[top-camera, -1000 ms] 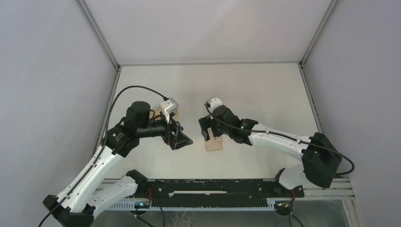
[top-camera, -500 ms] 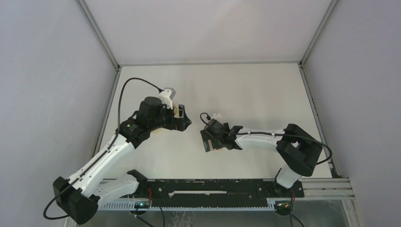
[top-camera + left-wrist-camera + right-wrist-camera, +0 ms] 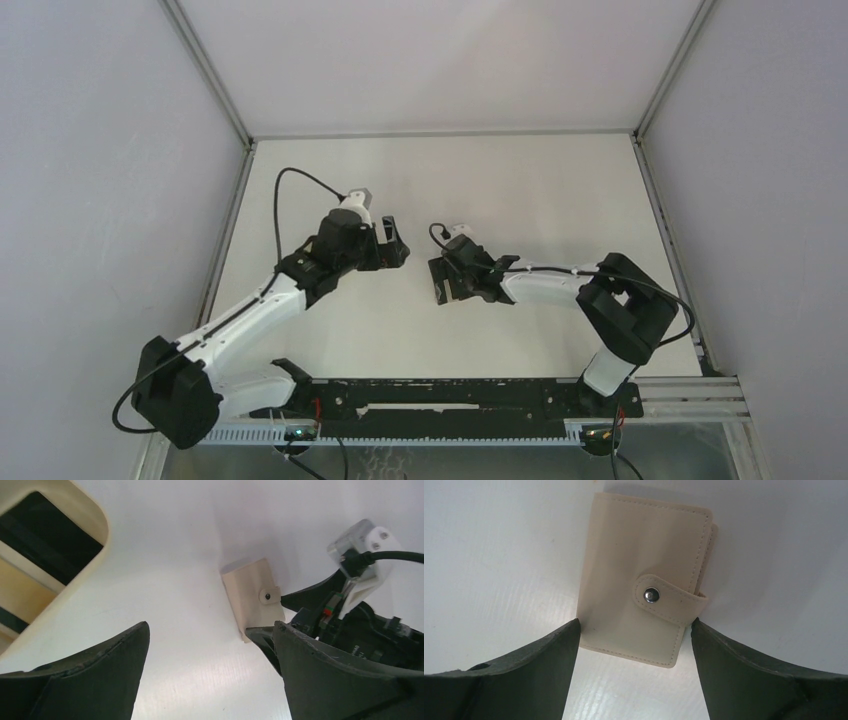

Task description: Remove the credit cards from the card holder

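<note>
Closed card holder (image 3: 639, 580) lying flat on the white table (image 3: 499, 555). Its tab (image 3: 676, 599) wraps over the 3 o'clock edge to a fastened metal snap (image 3: 652, 594). The dark fingers (image 3: 524, 670) of the right gripper (image 3: 635, 630), at 7 and 5 o'clock, stand spread and flank the holder's near end; contact cannot be told.

White arms (image 3: 250, 315) w/ blk joints (image 3: 340, 240), cables (image 3: 395, 555)
</note>
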Controlling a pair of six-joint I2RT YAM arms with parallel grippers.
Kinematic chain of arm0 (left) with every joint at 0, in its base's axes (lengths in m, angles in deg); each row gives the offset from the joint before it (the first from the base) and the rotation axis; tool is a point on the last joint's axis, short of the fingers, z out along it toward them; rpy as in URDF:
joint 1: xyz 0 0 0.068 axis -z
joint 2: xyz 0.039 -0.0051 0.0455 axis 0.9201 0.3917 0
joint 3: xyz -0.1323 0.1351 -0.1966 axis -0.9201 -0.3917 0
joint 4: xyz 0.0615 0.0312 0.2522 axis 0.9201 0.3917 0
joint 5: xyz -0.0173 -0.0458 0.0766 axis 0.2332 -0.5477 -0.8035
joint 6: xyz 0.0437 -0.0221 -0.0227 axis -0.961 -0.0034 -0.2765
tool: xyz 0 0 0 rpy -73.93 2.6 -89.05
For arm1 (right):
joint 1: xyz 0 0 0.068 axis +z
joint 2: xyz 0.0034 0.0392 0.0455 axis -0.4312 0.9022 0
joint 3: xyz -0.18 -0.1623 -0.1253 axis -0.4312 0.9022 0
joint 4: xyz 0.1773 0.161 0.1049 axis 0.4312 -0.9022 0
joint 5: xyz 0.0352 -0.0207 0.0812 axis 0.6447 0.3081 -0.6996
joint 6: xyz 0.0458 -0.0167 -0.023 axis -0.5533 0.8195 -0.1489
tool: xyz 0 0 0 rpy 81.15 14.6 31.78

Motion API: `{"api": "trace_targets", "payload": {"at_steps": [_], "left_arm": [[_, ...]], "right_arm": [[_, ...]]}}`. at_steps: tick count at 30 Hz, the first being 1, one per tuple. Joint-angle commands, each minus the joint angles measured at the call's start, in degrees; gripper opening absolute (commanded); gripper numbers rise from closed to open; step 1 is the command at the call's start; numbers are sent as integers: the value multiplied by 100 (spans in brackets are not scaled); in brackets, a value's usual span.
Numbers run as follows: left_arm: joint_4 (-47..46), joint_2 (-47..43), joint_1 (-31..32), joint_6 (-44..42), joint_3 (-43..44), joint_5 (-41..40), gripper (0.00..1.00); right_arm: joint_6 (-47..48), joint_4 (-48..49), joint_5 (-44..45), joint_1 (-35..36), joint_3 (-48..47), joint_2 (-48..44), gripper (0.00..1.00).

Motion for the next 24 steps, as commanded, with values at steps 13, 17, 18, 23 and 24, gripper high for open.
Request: {"api": "trace_targets", "payload": {"at_steps": [13,17,18,23,24], "left_arm": [[-915,1542,464,587,153,-432,95],[-1049,1739,466,653,148,-436,95],[-1098,1797,472,678,148,-426,95],[-1266,2061,472,782,275,-233,94],[-1274,2118,476,784,318,-208,94]], "right_arm": [[853,653,323,-267,164,-1028,100],[958,742,461,-319,253,-1149,98],[970,744,471,-334,254,-1105,95],[920,773,421,-420,254,-807,88],[908,797,424,-431,254,-753,86]]}}
